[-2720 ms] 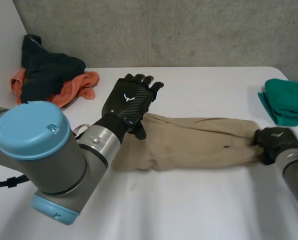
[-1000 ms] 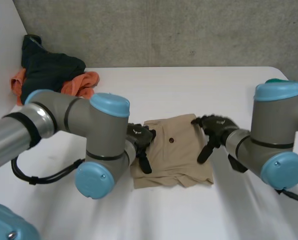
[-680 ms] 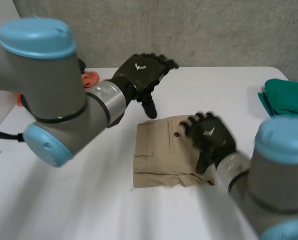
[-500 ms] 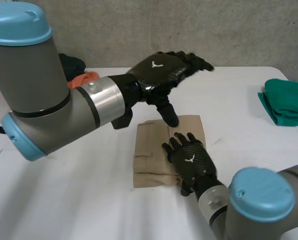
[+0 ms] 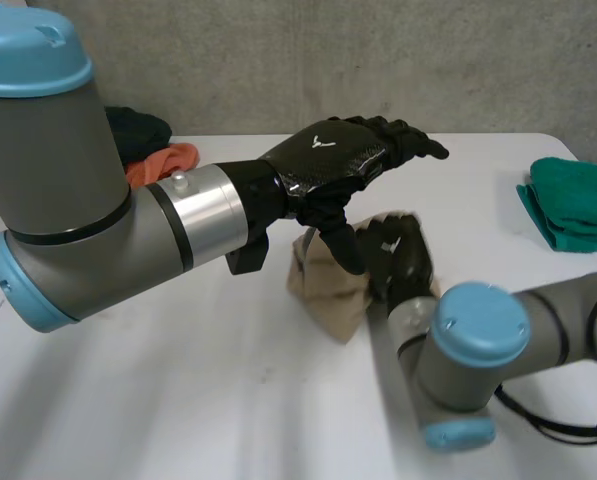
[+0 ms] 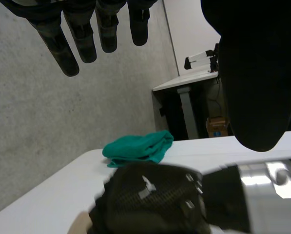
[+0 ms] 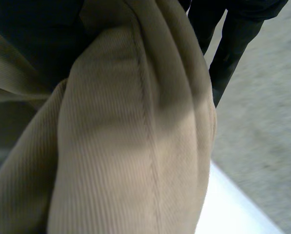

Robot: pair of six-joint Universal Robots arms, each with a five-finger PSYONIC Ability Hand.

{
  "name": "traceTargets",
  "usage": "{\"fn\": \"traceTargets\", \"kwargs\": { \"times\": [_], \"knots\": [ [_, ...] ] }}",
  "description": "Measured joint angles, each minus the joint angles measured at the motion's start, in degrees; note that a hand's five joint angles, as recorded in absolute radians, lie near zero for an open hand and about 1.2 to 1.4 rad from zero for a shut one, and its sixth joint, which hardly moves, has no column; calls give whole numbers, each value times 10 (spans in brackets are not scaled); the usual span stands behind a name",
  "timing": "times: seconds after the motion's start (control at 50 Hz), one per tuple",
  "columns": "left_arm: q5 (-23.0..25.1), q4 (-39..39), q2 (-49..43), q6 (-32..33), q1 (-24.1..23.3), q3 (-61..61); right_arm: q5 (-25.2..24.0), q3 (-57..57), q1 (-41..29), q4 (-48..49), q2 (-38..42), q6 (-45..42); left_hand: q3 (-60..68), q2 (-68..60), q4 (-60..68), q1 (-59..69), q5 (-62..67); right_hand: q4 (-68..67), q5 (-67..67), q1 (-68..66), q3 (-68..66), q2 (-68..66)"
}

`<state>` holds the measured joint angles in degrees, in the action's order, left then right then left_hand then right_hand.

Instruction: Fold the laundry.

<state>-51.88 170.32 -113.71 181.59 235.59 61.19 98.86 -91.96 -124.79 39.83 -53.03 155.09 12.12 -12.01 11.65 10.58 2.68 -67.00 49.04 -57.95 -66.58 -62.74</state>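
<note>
Trousers, tan and bunched into a bundle, sit near the middle of the worktop, caught in the right hand. In the right wrist view the ribbed cloth is pressed against the palm, with the fingers closed over its far side. Whether the bundle's lower corner touches the worktop I cannot tell.

The left hand hovers just above the bundle, fingers straight and spread and holding nothing, the thumb pointing down in front of the cloth. In its own wrist view the left hand hangs over the back of the right hand.

A folded green cloth lies at the worktop's right edge, well apart from the trousers. A pile of orange and dark clothes lies at the far left corner by the wall. Bare worktop spreads across the near side, and between the trousers and the green cloth.
</note>
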Motion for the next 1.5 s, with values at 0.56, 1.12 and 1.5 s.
{"fn": "traceTargets", "kwargs": {
  "times": [0.56,1.12,1.5],
  "knots": [
    [-1,20,39,-1,-1,15,-301,471,434,-171,161,64,0,0,0,0,0,-13,24,0,-6,-23],
    [-23,38,25,-1,-8,26,-382,532,543,-352,159,13,0,0,0,0,0,549,-462,450,545,506],
    [-287,88,40,8,88,-93,-202,421,341,-344,-129,-5,0,0,0,0,0,549,-462,450,545,506]
  ]
}}
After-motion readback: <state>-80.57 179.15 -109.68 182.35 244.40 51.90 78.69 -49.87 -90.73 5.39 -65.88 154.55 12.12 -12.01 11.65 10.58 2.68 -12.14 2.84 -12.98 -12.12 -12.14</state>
